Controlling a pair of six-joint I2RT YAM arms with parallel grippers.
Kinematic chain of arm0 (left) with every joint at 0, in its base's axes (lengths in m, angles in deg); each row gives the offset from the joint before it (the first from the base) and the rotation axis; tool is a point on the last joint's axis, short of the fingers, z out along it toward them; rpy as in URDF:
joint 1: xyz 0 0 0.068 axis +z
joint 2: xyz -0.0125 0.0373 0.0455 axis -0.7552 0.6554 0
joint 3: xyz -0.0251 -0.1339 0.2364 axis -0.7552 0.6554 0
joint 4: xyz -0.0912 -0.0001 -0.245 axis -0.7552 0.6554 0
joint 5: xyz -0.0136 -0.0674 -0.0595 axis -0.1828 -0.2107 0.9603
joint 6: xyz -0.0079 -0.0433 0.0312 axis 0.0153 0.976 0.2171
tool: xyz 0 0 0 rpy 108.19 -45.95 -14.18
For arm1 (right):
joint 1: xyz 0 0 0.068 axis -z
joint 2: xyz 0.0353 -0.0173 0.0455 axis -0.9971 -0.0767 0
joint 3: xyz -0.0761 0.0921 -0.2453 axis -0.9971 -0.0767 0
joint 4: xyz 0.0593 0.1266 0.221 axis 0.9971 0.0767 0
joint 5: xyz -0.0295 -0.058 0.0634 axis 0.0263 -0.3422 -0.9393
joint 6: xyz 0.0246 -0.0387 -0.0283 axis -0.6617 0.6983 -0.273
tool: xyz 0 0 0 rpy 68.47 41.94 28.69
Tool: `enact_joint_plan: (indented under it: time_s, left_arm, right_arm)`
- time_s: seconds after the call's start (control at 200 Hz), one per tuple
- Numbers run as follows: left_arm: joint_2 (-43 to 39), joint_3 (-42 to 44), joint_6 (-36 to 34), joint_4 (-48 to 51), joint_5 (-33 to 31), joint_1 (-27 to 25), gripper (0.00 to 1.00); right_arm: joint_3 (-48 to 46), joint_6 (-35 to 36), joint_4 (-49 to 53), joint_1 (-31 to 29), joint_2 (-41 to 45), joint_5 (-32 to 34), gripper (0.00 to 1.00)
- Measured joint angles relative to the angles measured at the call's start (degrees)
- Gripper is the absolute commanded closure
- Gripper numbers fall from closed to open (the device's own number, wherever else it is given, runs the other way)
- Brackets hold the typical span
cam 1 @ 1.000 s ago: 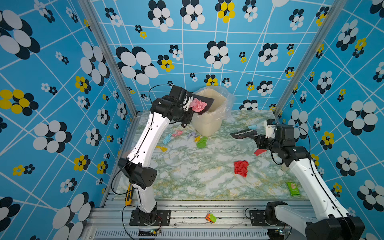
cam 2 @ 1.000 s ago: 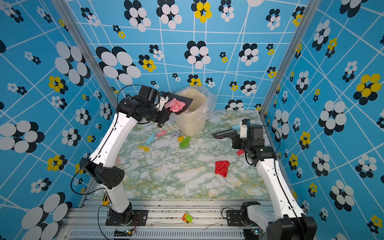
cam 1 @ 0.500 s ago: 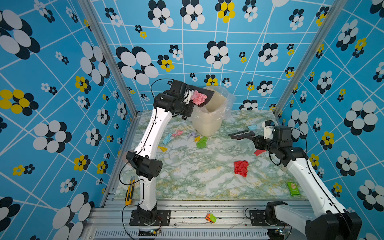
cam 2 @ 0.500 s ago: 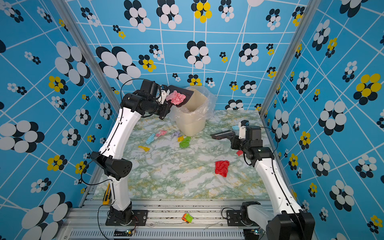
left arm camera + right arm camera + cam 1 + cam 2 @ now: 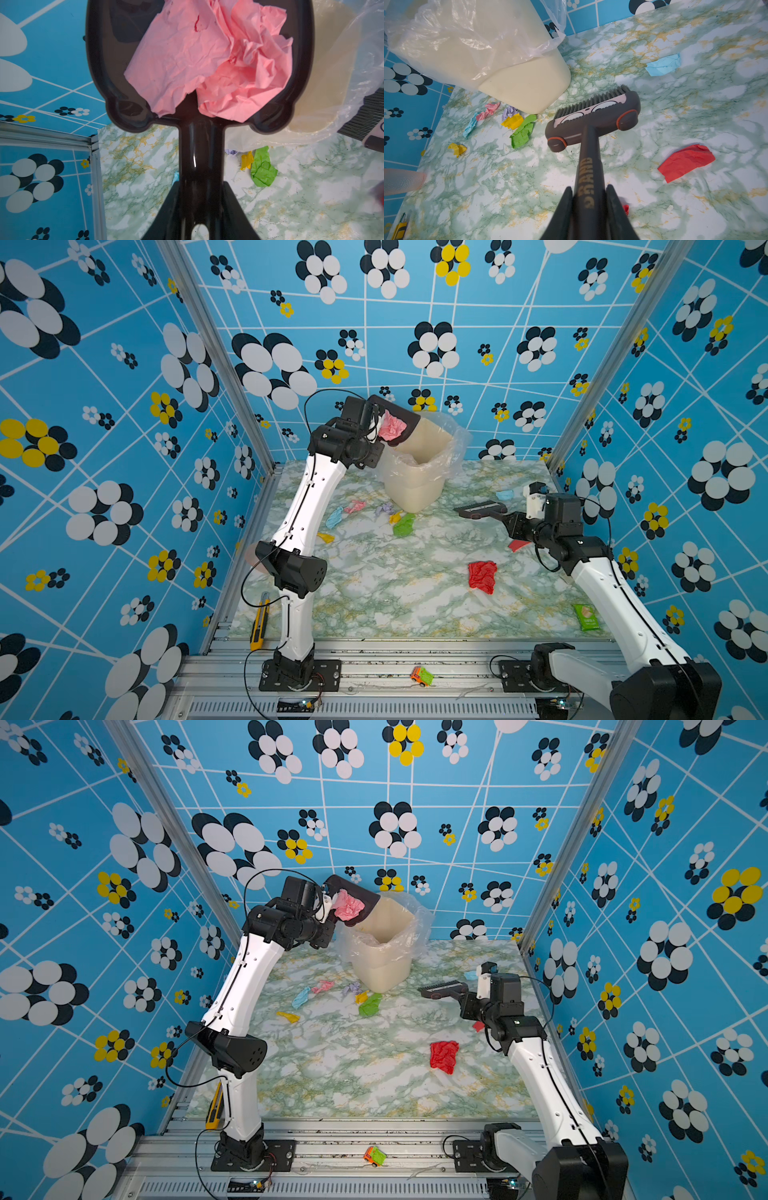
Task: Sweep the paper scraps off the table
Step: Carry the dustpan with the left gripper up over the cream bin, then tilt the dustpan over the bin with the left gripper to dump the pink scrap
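Above the rim of the cream bin [image 5: 415,485] at the back of the table [image 5: 395,593], the left gripper [image 5: 201,185] carries a black dustpan [image 5: 116,52], its jaws drawn narrow and pressed against both sides of the pan's handle. One crumpled pink wad [image 5: 207,62] sits in the pan, which in both top views hangs over the bin's plastic-lined mouth. The wad has not dropped, so I judge this to be the emptying of one load. As far as a top view sees in, nothing coloured shows inside the bin, so the task looks barely begun. Most of the paper scraps lie on the marble top. A cluster sits just in front of the bin: a green scrap [image 5: 404,524], a small yellow one [image 5: 512,121], a lavender one [image 5: 509,111], a pink twist [image 5: 488,111] and a light blue strip [image 5: 334,517], with another yellow wad [image 5: 325,537] a little nearer the left arm. A red wad [image 5: 482,576] lies well apart toward the right, a flat red piece [image 5: 686,162] lies near the right arm, and a light blue scrap [image 5: 663,66] rests by the back right corner. The right gripper [image 5: 588,187] is clamped tight on the handle of a grey brush [image 5: 593,122], whose head hovers above the table beside the bin, touching no scrap.
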Motion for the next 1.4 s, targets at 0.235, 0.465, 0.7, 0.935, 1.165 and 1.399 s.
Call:
enact_joint_plan:
  time_s: [0.235,0.465,0.7,0.935,1.165,1.399]
  left_arm:
    - [1.68,-0.59,-5.11,-3.65,-5.66,-0.24,1.00]
    - [4.98,-0.70,-11.08,-7.96,-10.05,-1.95,1.00]
    - [6.67,-0.74,-18.05,-10.95,-11.72,-2.82,1.00]
    - [6.84,-1.01,-25.57,-13.92,-13.44,-3.10,1.00]
    - [7.58,-1.01,-36.72,-16.48,-17.86,-4.24,1.00]
    - [7.91,-1.01,-44.74,-18.64,-20.57,-4.52,1.00]
  right_arm:
    - [-1.60,-0.55,-0.26,0.00,0.02,-0.83,1.00]
    - [-1.60,-0.74,-1.22,0.00,0.02,-0.87,1.00]
    - [-2.01,-1.33,-2.10,0.00,0.00,-1.05,1.00]
    - [-2.45,-1.81,-3.28,-0.02,0.00,-1.27,1.00]
    - [-2.60,-2.01,-3.30,0.00,-0.48,-1.49,1.00]
    - [-2.67,-2.01,-3.32,0.00,-0.55,-2.05,1.00]
